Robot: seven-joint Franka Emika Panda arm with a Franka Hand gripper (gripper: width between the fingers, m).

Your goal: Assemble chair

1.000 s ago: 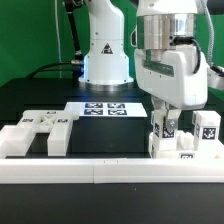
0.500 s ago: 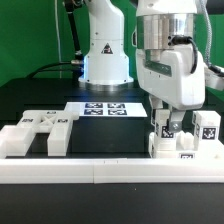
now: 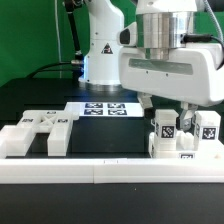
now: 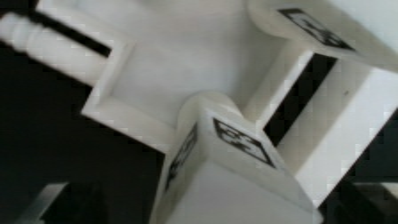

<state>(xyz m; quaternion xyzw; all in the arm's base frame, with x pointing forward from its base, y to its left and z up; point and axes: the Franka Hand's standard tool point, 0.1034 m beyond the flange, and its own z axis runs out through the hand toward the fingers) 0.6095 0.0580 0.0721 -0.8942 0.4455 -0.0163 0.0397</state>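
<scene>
White chair parts with black marker tags stand in a cluster at the exterior view's right (image 3: 186, 134), against the white front rail. My gripper (image 3: 168, 112) hangs just above them, its dark fingers (image 3: 149, 101) spread wide on either side of a tagged upright piece (image 3: 166, 126). The jaws are open and nothing is lifted. In the wrist view that tagged white piece (image 4: 228, 150) fills the space below my gripper (image 4: 214, 208), with a larger flat white part (image 4: 178, 70) beyond it. Another white part with stubby pegs (image 3: 40, 134) lies at the exterior view's left.
The marker board (image 3: 105, 108) lies flat on the black table behind the parts. A white rail (image 3: 100, 171) runs along the table's front edge. The robot's white base (image 3: 105, 55) stands at the back.
The hand has turned about its vertical axis and now faces the exterior camera broadside, fingers spread to either side. The chair parts have not moved.
</scene>
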